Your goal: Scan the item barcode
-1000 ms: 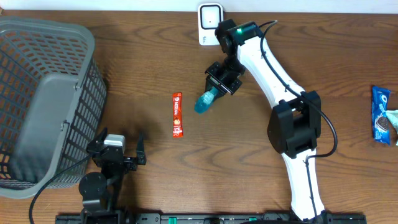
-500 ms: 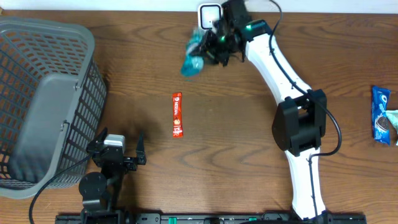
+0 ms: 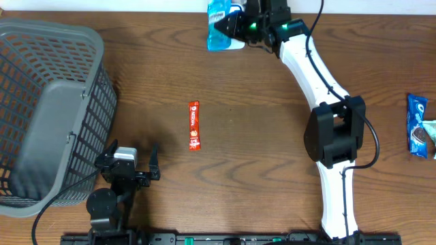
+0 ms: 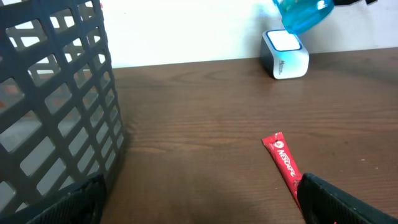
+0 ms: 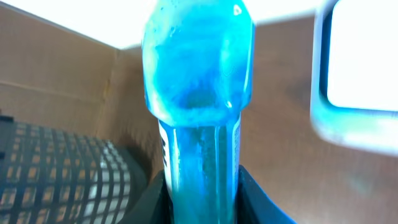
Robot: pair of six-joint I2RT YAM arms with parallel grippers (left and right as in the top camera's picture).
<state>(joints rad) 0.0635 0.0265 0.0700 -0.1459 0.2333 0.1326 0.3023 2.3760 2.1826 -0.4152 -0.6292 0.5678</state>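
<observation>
My right gripper [image 3: 246, 26] is shut on a translucent blue bottle-shaped item [image 3: 217, 26], held in the air at the table's back edge. The item covers most of the white scanner [image 3: 236, 45] from above. In the right wrist view the blue item [image 5: 199, 93] rises from between my jaws [image 5: 202, 194], with the scanner [image 5: 359, 68] blurred at its right. The left wrist view shows the blue item [image 4: 303, 14] hanging just above the scanner [image 4: 285, 55]. No barcode shows in any view. My left gripper [image 3: 131, 162] rests open near the front edge, nothing between its fingers [image 4: 336, 200].
A red Nescafe sachet [image 3: 194, 125] lies mid-table, also seen by the left wrist as the sachet [image 4: 283, 158]. A grey mesh basket [image 3: 68, 30] fills the left side, its wall [image 4: 62, 81] close to my left gripper. A blue Oreo packet [image 3: 417, 124] lies at the right edge.
My right gripper has carried the blue item from the middle of the table up and back to the scanner at the far edge. The left arm has not moved.
</observation>
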